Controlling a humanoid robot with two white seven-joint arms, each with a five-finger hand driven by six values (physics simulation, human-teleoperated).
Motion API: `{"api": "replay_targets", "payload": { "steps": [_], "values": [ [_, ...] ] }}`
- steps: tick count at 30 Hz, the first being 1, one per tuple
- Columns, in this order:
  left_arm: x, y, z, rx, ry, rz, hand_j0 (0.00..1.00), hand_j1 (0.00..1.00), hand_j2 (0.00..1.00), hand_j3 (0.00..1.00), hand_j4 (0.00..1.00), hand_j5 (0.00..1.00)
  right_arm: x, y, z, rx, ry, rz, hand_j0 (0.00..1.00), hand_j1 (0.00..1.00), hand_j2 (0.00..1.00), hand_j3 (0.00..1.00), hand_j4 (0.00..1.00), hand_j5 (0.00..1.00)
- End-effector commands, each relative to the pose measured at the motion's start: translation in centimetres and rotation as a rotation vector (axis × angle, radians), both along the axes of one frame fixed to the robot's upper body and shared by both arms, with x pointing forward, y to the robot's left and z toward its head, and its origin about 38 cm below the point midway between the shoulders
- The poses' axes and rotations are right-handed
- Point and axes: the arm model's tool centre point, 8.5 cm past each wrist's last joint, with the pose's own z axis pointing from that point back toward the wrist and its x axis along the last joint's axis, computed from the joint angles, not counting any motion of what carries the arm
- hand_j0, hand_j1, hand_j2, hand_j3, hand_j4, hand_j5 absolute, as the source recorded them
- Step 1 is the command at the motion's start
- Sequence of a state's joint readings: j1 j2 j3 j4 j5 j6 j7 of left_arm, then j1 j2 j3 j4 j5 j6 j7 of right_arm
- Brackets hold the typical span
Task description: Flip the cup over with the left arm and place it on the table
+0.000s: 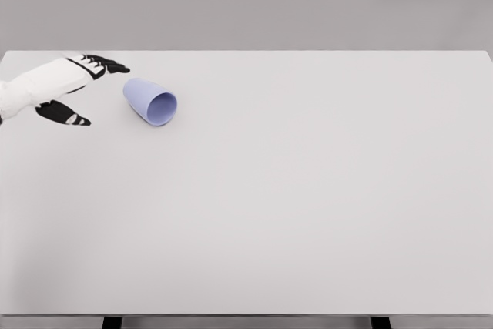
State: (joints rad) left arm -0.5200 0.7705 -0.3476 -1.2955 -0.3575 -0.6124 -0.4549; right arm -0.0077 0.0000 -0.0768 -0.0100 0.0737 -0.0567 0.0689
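Observation:
A light blue cup [150, 102] lies on its side on the white table [308, 190], at the far left, its open mouth facing the lower right. My left hand [85, 90] comes in from the left edge and hovers just left of the cup, apart from it. Its black fingers [108, 65] are spread above and its thumb [65, 115] below, holding nothing. The right arm is out of view.
The table's far edge runs just behind the hand and cup. A plain grey wall stands beyond it. Two dark table legs [112, 321] show at the bottom edge.

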Motion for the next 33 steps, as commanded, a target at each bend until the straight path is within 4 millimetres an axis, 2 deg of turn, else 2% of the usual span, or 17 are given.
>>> {"api": "replay_targets", "payload": {
  "steps": [1, 6, 10, 11, 12, 14, 16, 17, 18, 21, 26, 28, 31, 33],
  "values": [
    [0.0, -0.3, -0.4, -0.003, 0.009, -0.004, 1.00, 1.00, 1.00, 1.00, 1.00, 1.00, 0.0, 0.0, 0.0, 0.000, 0.001, 0.000, 1.00, 1.00, 1.00, 1.00, 1.00, 1.00],
    [0.3, 0.5, -1.0, 0.025, 0.026, 0.021, 1.00, 1.00, 1.00, 1.00, 1.00, 1.00, -0.1, 0.0, 0.0, 0.000, 0.002, 0.000, 1.00, 1.00, 1.00, 1.00, 1.00, 1.00],
    [0.8, 0.9, -0.2, 0.112, -0.002, 0.030, 1.00, 1.00, 1.00, 1.00, 1.00, 1.00, -0.1, 0.0, 0.0, 0.000, 0.002, 0.000, 1.00, 1.00, 1.00, 1.00, 1.00, 1.00],
    [1.2, 1.1, 0.6, 0.121, -0.017, 0.036, 1.00, 1.00, 1.00, 1.00, 1.00, 1.00, -0.1, 0.0, 0.0, 0.000, 0.002, 0.000, 1.00, 1.00, 1.00, 1.00, 1.00, 1.00],
    [2.1, 1.2, 0.1, 0.137, 0.013, 0.046, 1.00, 1.00, 1.00, 1.00, 1.00, 1.00, -0.1, 0.0, 0.0, 0.000, 0.002, 0.000, 1.00, 1.00, 1.00, 1.00, 1.00, 1.00],
    [4.2, 0.0, -1.4, 0.176, 0.083, 0.042, 1.00, 1.00, 1.00, 1.00, 1.00, 1.00, -0.1, 0.0, 0.0, 0.000, 0.002, 0.000, 1.00, 1.00, 1.00, 1.00, 1.00, 1.00],
    [6.6, -0.1, -0.6, 0.236, 0.123, 0.041, 1.00, 1.00, 1.00, 1.00, 1.00, 1.00, -0.1, 0.0, 0.0, 0.000, 0.002, 0.000, 1.00, 1.00, 1.00, 1.00, 1.00, 1.00],
    [7.0, 0.3, -1.1, 0.259, 0.163, 0.052, 1.00, 1.00, 1.00, 1.00, 1.00, 1.00, -0.1, 0.0, 0.0, 0.000, 0.002, 0.000, 1.00, 1.00, 1.00, 1.00, 1.00, 1.00],
    [7.2, -0.5, -1.5, 0.326, 0.187, 0.017, 1.00, 1.00, 1.00, 1.00, 1.00, 1.00, -0.1, 0.0, 0.0, 0.000, 0.002, -0.002, 1.00, 1.00, 1.00, 1.00, 1.00, 1.00],
    [7.6, -0.9, -1.1, 0.359, 0.188, 0.003, 1.00, 1.00, 1.00, 1.00, 1.00, 1.00, -0.1, 0.0, 0.0, 0.000, 0.002, 0.000, 1.00, 1.00, 1.00, 1.00, 1.00, 1.00],
    [8.3, -2.0, 0.1, 0.336, 0.156, -0.007, 1.00, 1.00, 1.00, 1.00, 1.00, 1.00, -0.1, 0.0, 0.0, 0.000, 0.002, 0.000, 1.00, 1.00, 1.00, 1.00, 1.00, 1.00],
    [8.5, -3.0, -0.1, 0.309, 0.155, -0.020, 1.00, 1.00, 1.00, 1.00, 1.00, 1.00, -0.1, 0.0, 0.0, 0.000, 0.002, 0.000, 1.00, 1.00, 1.00, 1.00, 1.00, 1.00],
    [8.9, -2.7, 0.0, 0.258, 0.116, 0.006, 1.00, 1.00, 1.00, 1.00, 1.00, 1.00, -0.1, 0.0, 0.0, 0.000, 0.002, 0.000, 1.00, 1.00, 1.00, 1.00, 1.00, 1.00],
    [9.2, -3.6, -0.6, 0.247, 0.123, 0.003, 1.00, 1.00, 1.00, 1.00, 1.00, 1.00, -0.1, 0.0, 0.0, 0.000, 0.002, 0.000, 1.00, 1.00, 1.00, 1.00, 1.00, 1.00]
  ]
}}
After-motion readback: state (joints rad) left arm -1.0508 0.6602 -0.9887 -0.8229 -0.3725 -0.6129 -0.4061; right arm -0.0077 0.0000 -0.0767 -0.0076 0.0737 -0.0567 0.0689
